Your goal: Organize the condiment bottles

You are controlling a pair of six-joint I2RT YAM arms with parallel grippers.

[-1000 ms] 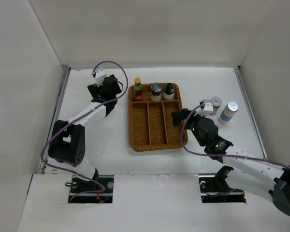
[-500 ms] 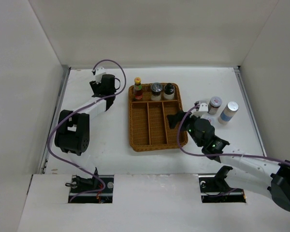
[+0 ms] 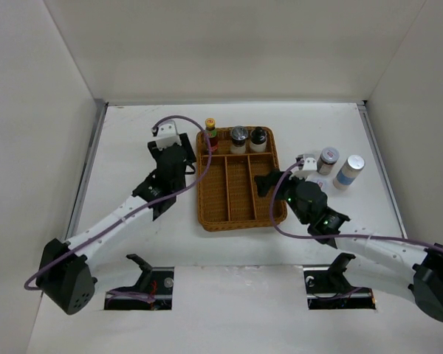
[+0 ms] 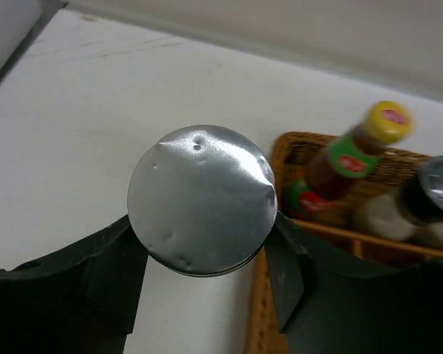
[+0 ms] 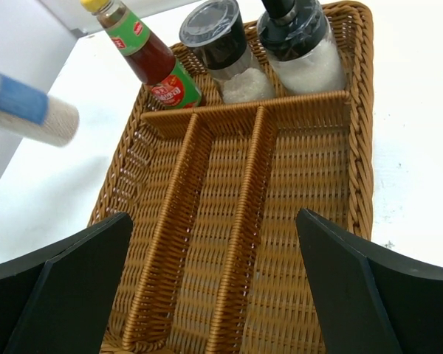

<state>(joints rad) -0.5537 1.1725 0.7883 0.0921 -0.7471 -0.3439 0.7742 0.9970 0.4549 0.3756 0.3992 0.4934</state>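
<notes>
My left gripper (image 4: 203,225) is shut on a silver-lidded bottle (image 4: 203,199), whose round lid fills the gap between the dark fingers. It hangs just left of the wicker tray (image 3: 240,214), held in my left gripper (image 3: 181,158). From the right wrist, that bottle (image 5: 26,107) shows as a white body with a blue band. In the tray's far row stand a red sauce bottle (image 3: 210,133) with a yellow cap, a grey-lidded jar (image 3: 238,138) and a black-capped one (image 3: 258,139). My right gripper (image 3: 268,181) hangs open over the tray's right side with nothing between its fingers (image 5: 332,258).
Two more bottles stand on the table right of the tray: a silver-lidded jar (image 3: 327,159) and a taller white-and-blue one (image 3: 348,171). The tray's three long compartments (image 5: 229,243) hold nothing. White walls close in the table on the left, back and right.
My left gripper has shut on the silver-lidded bottle and lifted it a little way toward the tray's left edge. The right gripper shifted slightly left and stays open.
</notes>
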